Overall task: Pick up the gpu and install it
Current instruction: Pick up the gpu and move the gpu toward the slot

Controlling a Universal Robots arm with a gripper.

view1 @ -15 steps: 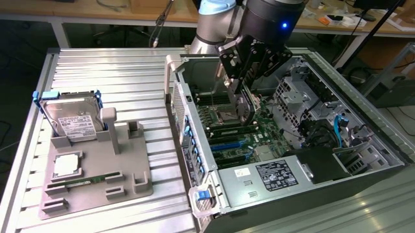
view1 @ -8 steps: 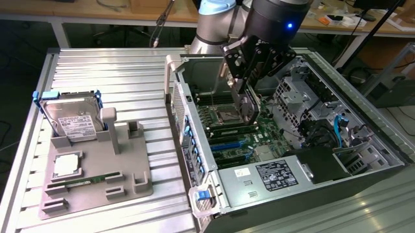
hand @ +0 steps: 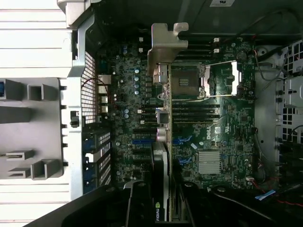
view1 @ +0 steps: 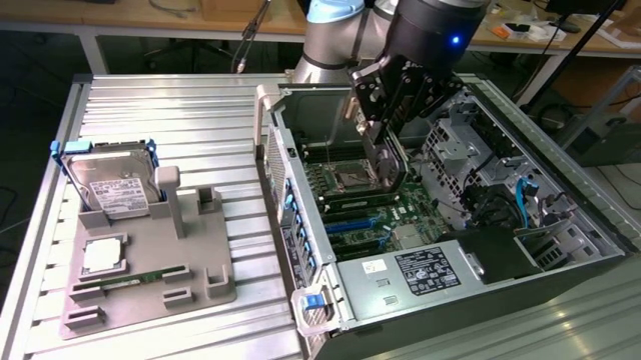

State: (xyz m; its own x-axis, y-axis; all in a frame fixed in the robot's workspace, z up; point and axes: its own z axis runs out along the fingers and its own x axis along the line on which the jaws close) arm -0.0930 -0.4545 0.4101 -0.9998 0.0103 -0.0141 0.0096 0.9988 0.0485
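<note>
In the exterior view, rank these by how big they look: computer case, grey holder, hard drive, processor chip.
1. computer case
2. grey holder
3. hard drive
4. processor chip
No two look alike in size, so the order is clear.

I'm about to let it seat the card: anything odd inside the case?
The gpu hangs in the gripper above the motherboard, in no slot. The CPU socket looks open, its metal plate flipped aside.

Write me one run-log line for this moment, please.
gripper: shut on graphics card | position: edge-down over motherboard inside open computer case | slot: not yet seated
</note>
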